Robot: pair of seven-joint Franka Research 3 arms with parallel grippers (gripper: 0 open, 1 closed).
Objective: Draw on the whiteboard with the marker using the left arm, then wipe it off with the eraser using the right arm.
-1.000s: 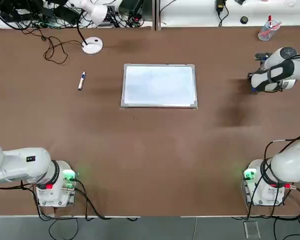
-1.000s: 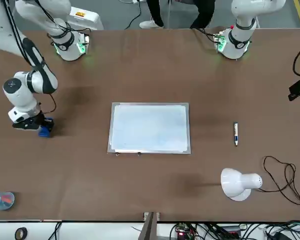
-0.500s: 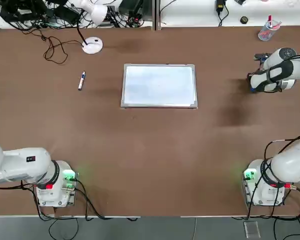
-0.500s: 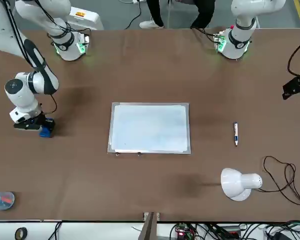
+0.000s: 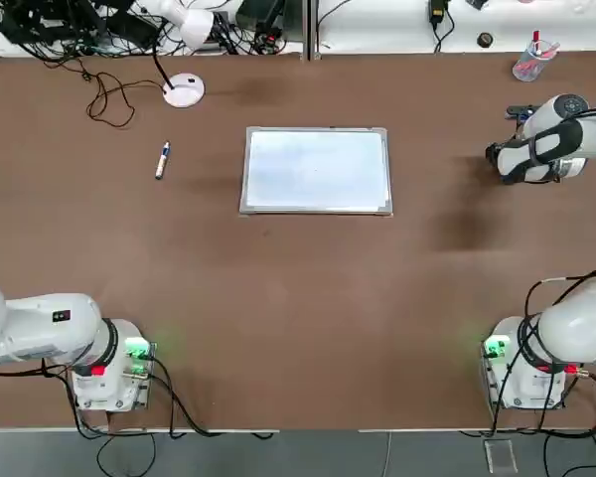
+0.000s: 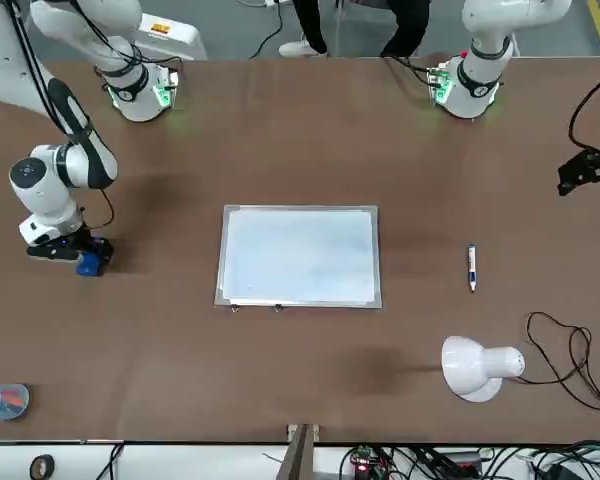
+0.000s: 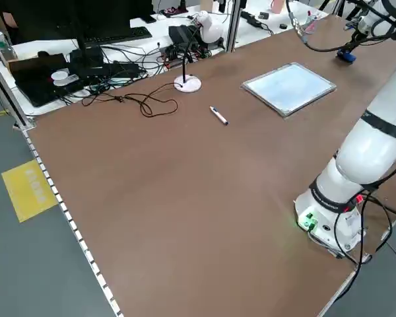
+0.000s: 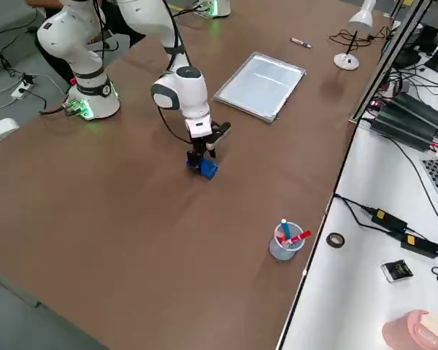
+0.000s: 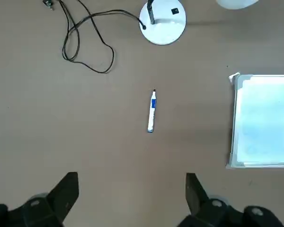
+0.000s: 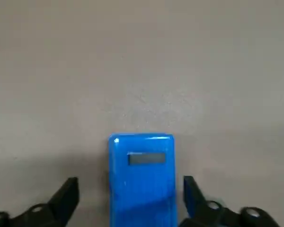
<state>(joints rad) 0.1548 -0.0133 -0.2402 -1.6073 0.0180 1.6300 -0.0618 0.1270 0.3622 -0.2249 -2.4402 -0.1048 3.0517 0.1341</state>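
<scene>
From the whiteboard (image 6: 299,257), I have my right gripper (image 10: 131,201) low over the desk (image 6: 280,380) on its right-arm side, wide around the upright-lying blue eraser (image 10: 143,182); my left gripper (image 9: 132,196) hangs wide, well beyond the opposite side, near the slim white, blue-marked marker (image 9: 152,111).

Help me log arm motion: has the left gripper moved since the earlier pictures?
Yes: in the front view, the left gripper has shifted toward the robot's right, nearer the marker.
</scene>
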